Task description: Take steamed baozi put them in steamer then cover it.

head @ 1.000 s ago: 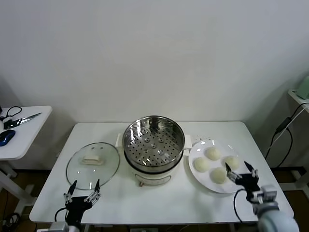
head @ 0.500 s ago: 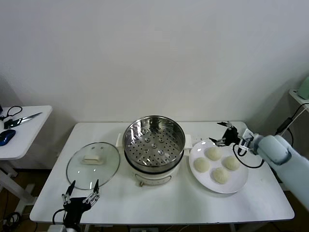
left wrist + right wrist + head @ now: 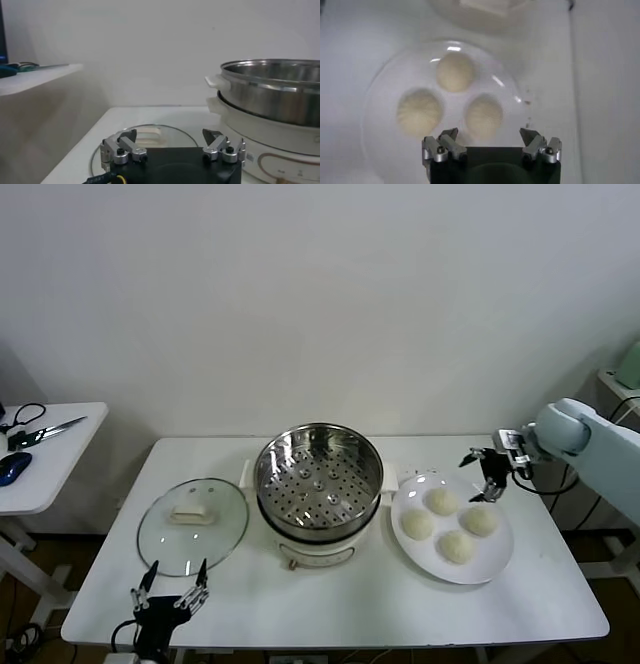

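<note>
at the bottom left of the head view my left gripper (image 3: 170, 594) waits at the near table edge with its fingers spread and nothing between them. just above it in the frame lies the lid (image 3: 192, 524), flat on the table (image 3: 330, 609), left of centre. it is clear glass with a steel rim and a white block handle (image 3: 189, 512) in the middle. i judge it heavy for its size, rigid, slick and breakable, so that handle is the only sensible place to pinch.

in the centre stands the steamer (image 3: 318, 492), a shiny steel bowl with a perforated tray inside, on a white base. it is uncovered and has no buns in it yet.

right of it, in the lower right of the frame, the white plate (image 3: 498, 559) carries four buns (image 3: 456, 546), smooth, domed and cream-white, sitting close together. i expect them to be light, soft and a little tacky. a hard squeeze would dent them, so i would close gently across the widest part of the dome from above.

my right gripper (image 3: 486, 474) hangs above the far rim of the plate at the right of the frame, fingers apart and holding nothing. its wrist view looks straight down on three of the buns (image 3: 483, 114).
</note>
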